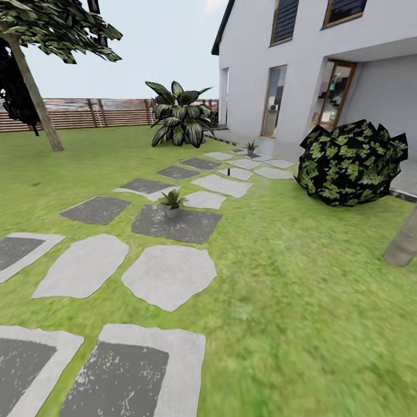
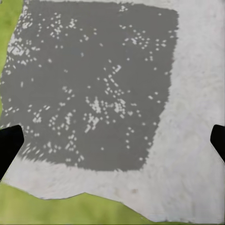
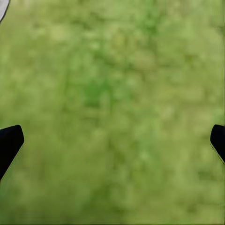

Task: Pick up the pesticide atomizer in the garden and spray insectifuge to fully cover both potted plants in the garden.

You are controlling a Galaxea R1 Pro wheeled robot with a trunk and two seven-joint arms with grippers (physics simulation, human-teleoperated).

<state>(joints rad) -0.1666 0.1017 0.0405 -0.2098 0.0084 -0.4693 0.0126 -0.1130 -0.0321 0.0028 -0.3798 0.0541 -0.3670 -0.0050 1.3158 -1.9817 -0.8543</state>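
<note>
Head view: garden lawn point(image 1: 301, 301), stepping stones leading toward house point(image 1: 324, 63). Near potted plant point(image 1: 172, 202) stands at far edge of dark stone point(image 1: 179, 227); second potted plant point(image 1: 251, 147) on stone by house wall. Thin dark upright object point(image 1: 229, 171) between stones, possibly pesticide atomizer, too small to tell. Dark bush point(image 1: 352, 163) bounds path on right; open grass both sides.

Left wrist view: left gripper point(image 2: 112, 143) spread apart, empty, hanging over speckled stone point(image 2: 93, 84) near its edge.

Right wrist view: right gripper point(image 3: 112, 143) spread apart, empty, over grass.
</note>
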